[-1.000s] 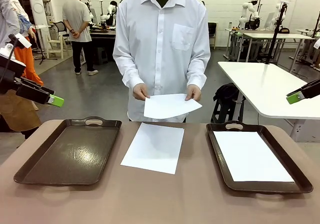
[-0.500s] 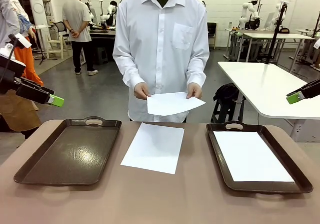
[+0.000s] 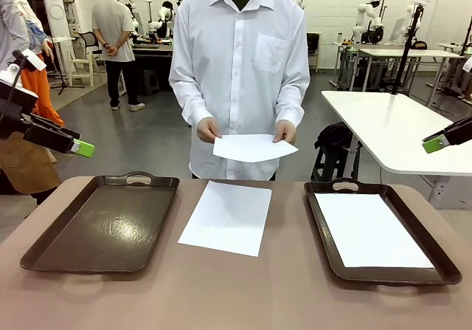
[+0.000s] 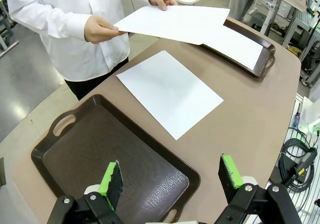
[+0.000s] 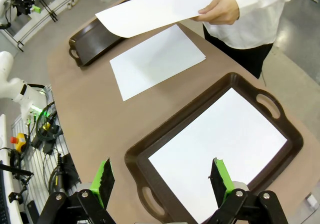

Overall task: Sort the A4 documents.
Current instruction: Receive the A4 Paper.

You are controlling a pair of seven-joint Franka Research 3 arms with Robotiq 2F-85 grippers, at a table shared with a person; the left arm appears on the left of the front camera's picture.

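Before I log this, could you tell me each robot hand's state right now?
Left hand: open, holding nothing.
Right hand: open, holding nothing.

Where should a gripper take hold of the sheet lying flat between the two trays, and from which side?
Probably its near edge, from above. The sheet lies flat on the table, no edge lifted, so it must be pinched up; that edge faces the robot.

counter (image 3: 243, 300): brown, rounded edge | A4 sheet (image 3: 226, 217): white, lay flat on the bare counter, slightly askew | left tray (image 3: 103, 223): dark brown, sat left of the A4 sheet, apart from it | right tray (image 3: 318, 227): dark brown, sat right of the A4 sheet, apart from it
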